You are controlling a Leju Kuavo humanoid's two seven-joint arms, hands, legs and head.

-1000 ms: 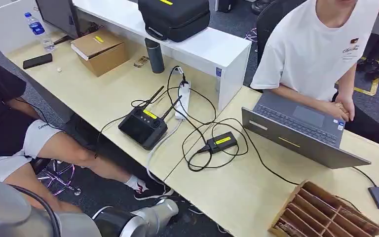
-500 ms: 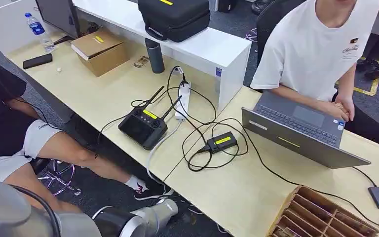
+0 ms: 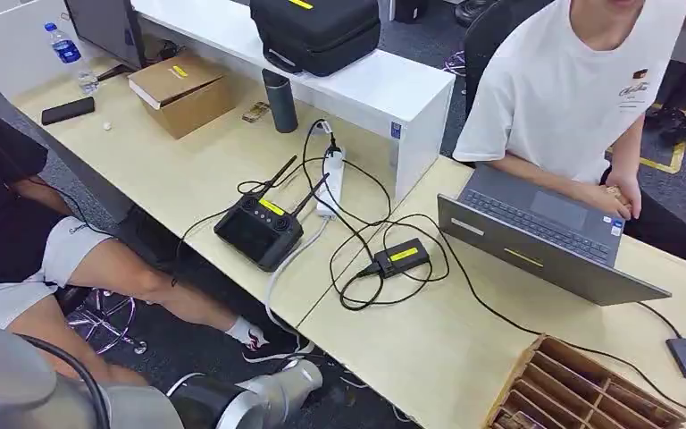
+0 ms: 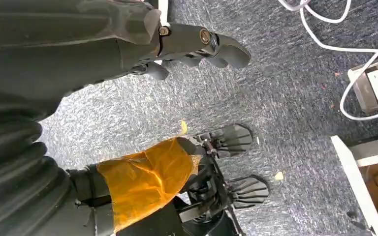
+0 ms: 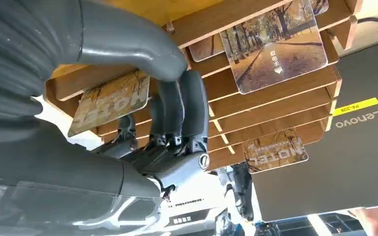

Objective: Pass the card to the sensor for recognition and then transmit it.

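The wooden card rack (image 3: 589,384) stands at the near right corner of the desk. In the right wrist view my right hand (image 5: 174,105) reaches into the rack (image 5: 275,98), its thumb and fingers beside a "HOTEL" card (image 5: 109,101) standing in a slot. Whether they pinch that card I cannot tell. Several more cards (image 5: 275,49) (image 5: 274,150) stand in other slots. A small black box with a yellow label (image 3: 402,255), wired up, lies mid-desk. My left hand (image 4: 197,44) hangs over grey carpet, fingers loosely apart, holding nothing.
A person in a white shirt (image 3: 581,80) sits at a grey laptop (image 3: 545,237) just behind the rack. A black controller (image 3: 259,228), power strip (image 3: 329,183) and tangled cables lie left of the box. A second person's legs (image 3: 98,268) sit at the left.
The card rack has slid slightly toward me since the first frame. The seated person's hands shifted a little on the laptop. My left arm has not moved.
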